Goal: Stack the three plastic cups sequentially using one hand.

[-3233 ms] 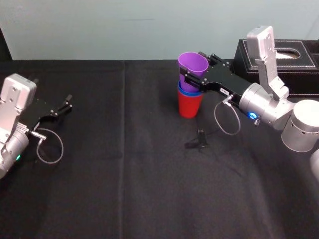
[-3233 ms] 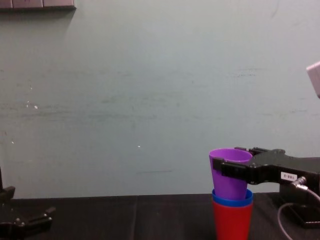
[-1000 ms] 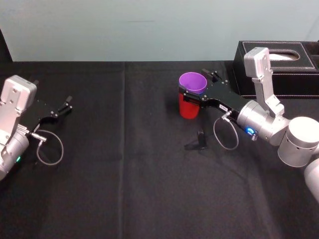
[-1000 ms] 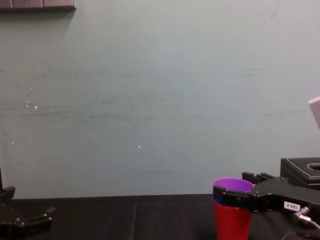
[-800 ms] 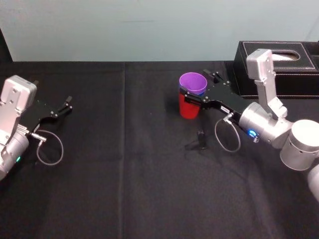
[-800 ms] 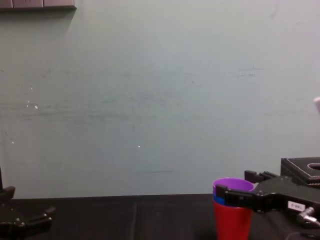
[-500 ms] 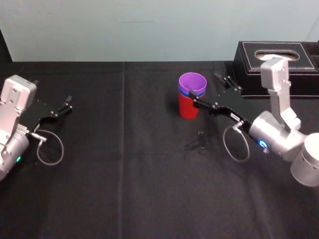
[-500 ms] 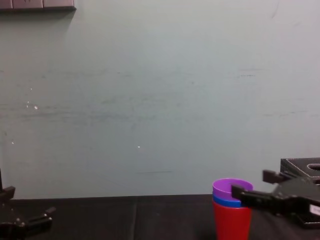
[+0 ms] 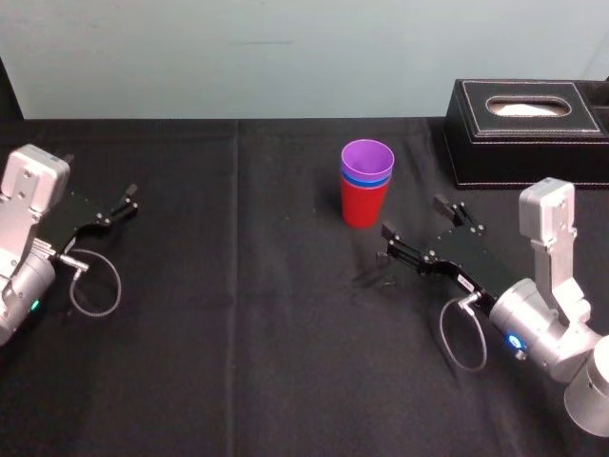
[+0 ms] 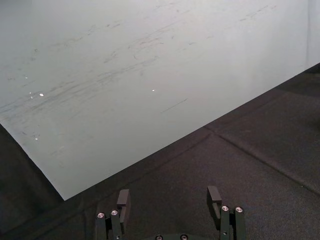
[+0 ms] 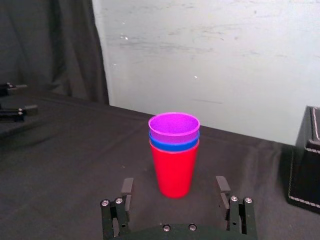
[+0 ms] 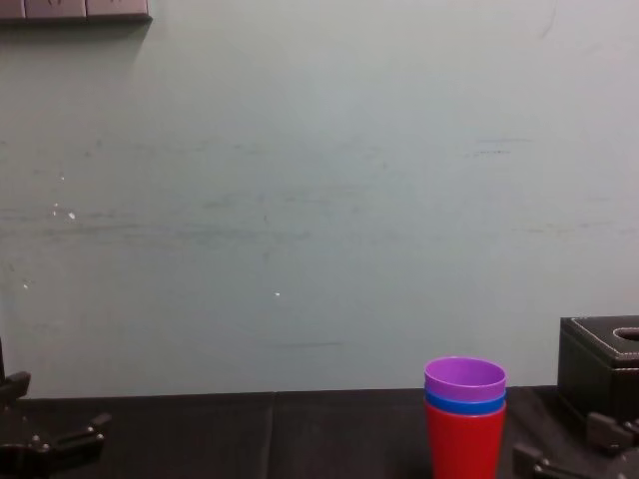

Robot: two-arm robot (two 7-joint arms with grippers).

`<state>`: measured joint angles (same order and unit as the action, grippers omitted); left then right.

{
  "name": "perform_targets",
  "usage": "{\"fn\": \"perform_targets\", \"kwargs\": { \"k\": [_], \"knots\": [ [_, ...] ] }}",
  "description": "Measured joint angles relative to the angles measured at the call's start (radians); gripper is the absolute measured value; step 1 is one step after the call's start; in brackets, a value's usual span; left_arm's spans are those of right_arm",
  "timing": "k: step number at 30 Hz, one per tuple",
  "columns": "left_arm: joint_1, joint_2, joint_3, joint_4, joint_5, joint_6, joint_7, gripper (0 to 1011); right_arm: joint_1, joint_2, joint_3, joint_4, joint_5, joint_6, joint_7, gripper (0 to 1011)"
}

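left gripper [image 9: 119, 205]: positioned over the left edge of the table [image 9: 238, 343], about midway between the near and far edges. its jaws stand apart with nothing between them; the left wrist view shows bare black cloth and the pale wall beyond the left gripper [image 10: 168, 200]. it also shows low at the left of the chest view [image 12: 60, 439].

cup stack: located right of centre, toward the far edge of the table. the red cup [image 9: 362, 205] stands upright on the cloth as the base. the blue cup [image 9: 366, 179] is nested in it, with a rim band showing. the purple cup [image 9: 367, 157] is nested in the blue one and sits on top, mouth up. the chest view confirms the order: red cup [image 12: 464, 441], blue cup [image 12: 465, 404], purple cup [image 12: 464, 377].

right gripper [image 9: 413, 217]: located nearer than the stack and to its right, pointing at it. jaws are spread wide and hold nothing. the stack stands beyond the fingertips, apart from both. in the right wrist view the red cup [image 11: 174, 167] lines up centrally between the two fingers of the right gripper [image 11: 174, 186], just ahead of them.

black box [image 9: 528, 133]: at the far right corner, well apart from the stack.
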<state>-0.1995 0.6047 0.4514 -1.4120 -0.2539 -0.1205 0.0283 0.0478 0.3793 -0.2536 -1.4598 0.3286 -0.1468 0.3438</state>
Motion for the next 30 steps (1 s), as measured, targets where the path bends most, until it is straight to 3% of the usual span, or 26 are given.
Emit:
{"fn": "perform_targets", "kwargs": {
  "k": [5,11,30],
  "knots": [
    [0.000,0.000,0.000,0.000,0.000,0.000,0.000,1005,-0.014,-0.022,0.010,0.021,-0.021,-0.027,-0.013,1004],
    [0.000,0.000,0.000,0.000,0.000,0.000,0.000,1005,-0.013,-0.044,0.023,0.052,-0.003,-0.061,0.021,1004],
    [0.000,0.000,0.000,0.000,0.000,0.000,0.000,1005,-0.015,-0.041,0.022,0.044,-0.006,-0.054,0.014,1004]
  ]
}}
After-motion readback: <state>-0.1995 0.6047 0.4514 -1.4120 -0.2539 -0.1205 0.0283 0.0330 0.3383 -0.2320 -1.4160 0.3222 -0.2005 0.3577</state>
